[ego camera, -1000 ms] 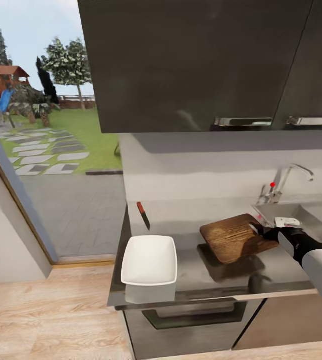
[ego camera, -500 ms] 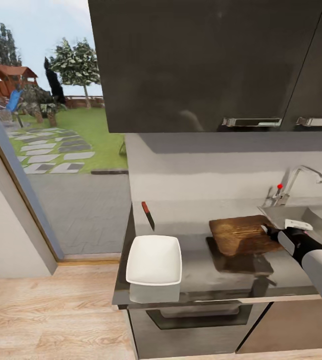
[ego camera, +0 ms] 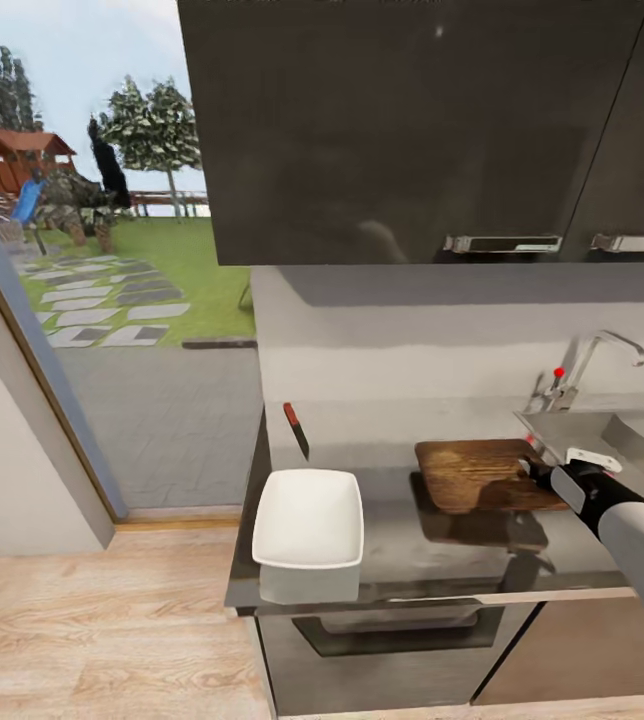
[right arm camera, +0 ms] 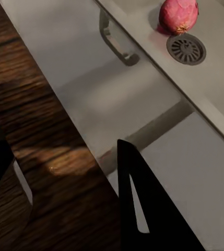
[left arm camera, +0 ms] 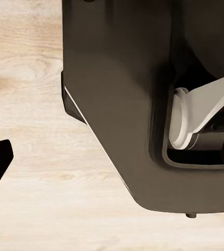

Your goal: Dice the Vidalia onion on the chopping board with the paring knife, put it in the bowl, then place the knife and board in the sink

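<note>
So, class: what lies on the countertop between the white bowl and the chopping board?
Head view: only bare countertop between the bowl and the chopping board.

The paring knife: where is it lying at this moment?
In the head view the paring knife lies on the countertop near the back wall, behind the white bowl and left of the chopping board.

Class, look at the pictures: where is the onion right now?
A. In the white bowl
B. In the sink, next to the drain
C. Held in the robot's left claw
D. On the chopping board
B: the right wrist view shows the reddish onion lying in the grey sink beside the round drain.
</note>
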Tool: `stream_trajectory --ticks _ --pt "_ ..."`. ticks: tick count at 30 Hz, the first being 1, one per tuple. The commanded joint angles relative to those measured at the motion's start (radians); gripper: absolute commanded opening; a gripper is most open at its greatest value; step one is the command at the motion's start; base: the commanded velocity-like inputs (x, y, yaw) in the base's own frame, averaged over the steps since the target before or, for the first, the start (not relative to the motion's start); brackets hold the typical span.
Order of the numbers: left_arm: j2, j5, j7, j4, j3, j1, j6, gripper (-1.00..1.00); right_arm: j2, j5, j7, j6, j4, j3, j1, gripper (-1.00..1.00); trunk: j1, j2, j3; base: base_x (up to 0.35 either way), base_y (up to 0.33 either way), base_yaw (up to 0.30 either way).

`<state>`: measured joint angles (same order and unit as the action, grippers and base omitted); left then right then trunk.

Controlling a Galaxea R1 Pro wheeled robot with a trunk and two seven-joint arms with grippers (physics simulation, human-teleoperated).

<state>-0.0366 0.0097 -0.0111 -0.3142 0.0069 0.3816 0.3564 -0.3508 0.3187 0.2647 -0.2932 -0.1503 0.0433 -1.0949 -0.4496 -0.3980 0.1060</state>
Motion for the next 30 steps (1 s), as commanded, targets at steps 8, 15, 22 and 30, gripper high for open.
stream_trajectory --ticks 8,15,22,30 --pt "0.0 0.001 -0.001 -0.002 0.001 0.0 0.001 1.0 0.006 0.008 -0.003 0.002 0.018 0.004 0.0 -1.0 0.0 -0.002 0.002 -0.032 0.0 0.0" --pt "0.0 0.001 -0.001 -0.002 0.001 0.0 0.001 1.0 0.006 0.008 -0.004 0.002 0.02 0.004 0.0 -1.0 0.0 -0.002 0.003 0.0 0.0 0.0" --pt "0.0 0.001 -0.001 -0.002 0.001 0.0 0.001 1.0 0.003 0.009 -0.004 0.002 0.021 0.003 0.0 -1.0 0.0 -0.002 0.011 0.0 0.0 0.0" --pt "0.0 0.001 -0.001 -0.002 0.001 0.0 0.001 1.0 0.003 0.01 -0.005 0.002 0.021 0.003 0.0 -1.0 0.0 -0.002 0.024 0.0 0.0 0.0"
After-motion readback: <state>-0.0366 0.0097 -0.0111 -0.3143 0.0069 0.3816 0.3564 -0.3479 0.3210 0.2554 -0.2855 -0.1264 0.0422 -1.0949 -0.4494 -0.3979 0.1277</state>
